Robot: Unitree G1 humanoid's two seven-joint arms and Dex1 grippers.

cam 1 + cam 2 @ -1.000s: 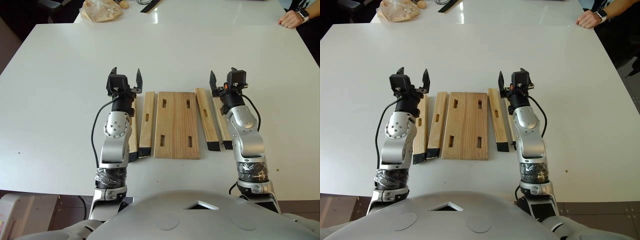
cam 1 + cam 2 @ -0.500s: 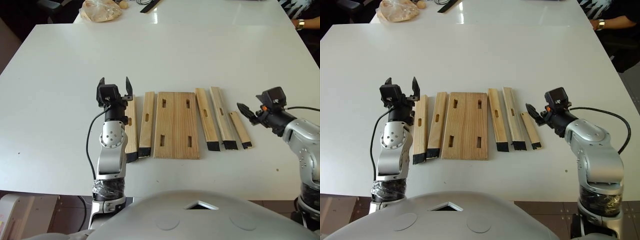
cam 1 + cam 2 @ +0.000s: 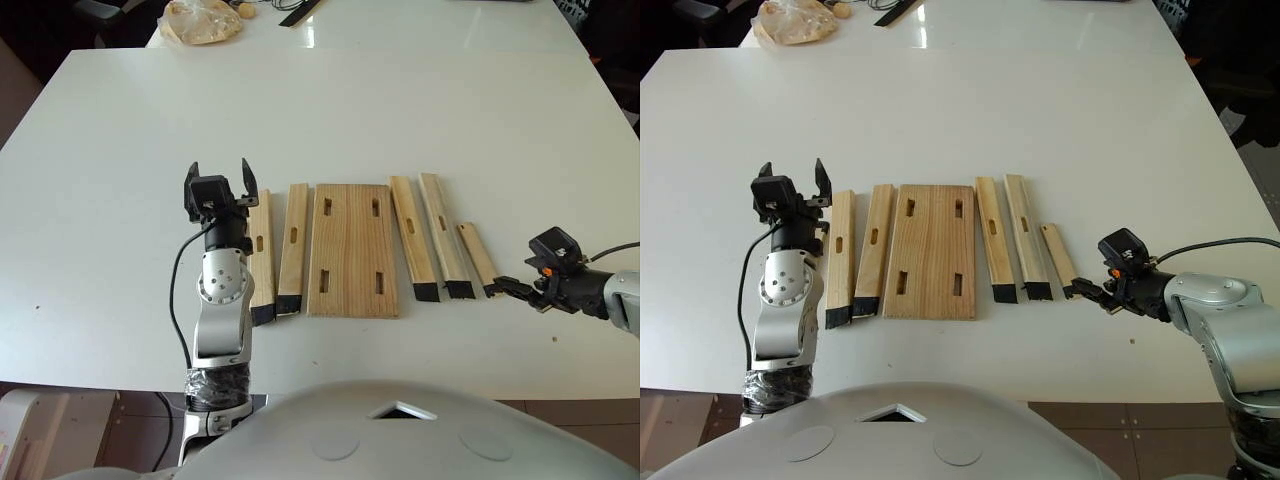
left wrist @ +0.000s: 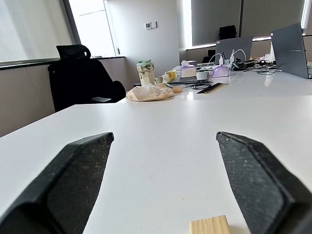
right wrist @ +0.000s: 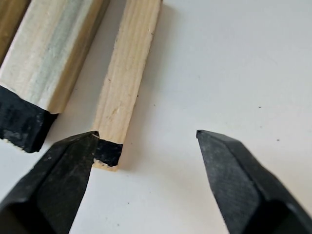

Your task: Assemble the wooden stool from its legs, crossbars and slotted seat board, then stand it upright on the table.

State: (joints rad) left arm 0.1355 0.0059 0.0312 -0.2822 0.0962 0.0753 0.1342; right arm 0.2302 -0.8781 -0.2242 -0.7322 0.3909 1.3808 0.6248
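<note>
- Stick, the short one, lies at the right end of the row on the surface. It points from near to far.
- Right gripper sits low at its near, black end, fingers apart, one finger right by it.
- Left gripper is well off on the left, above the far end of the outer leg, fingers apart too.

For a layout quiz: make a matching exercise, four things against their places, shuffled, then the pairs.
1. slotted seat board
2. short crossbar
3. left tool
4. plastic bag

A. far back, left
B. middle of the set
C. by the far end of the leftmost leg
D. right end of the set

Pairs: 1-B, 2-D, 3-C, 4-A
</note>
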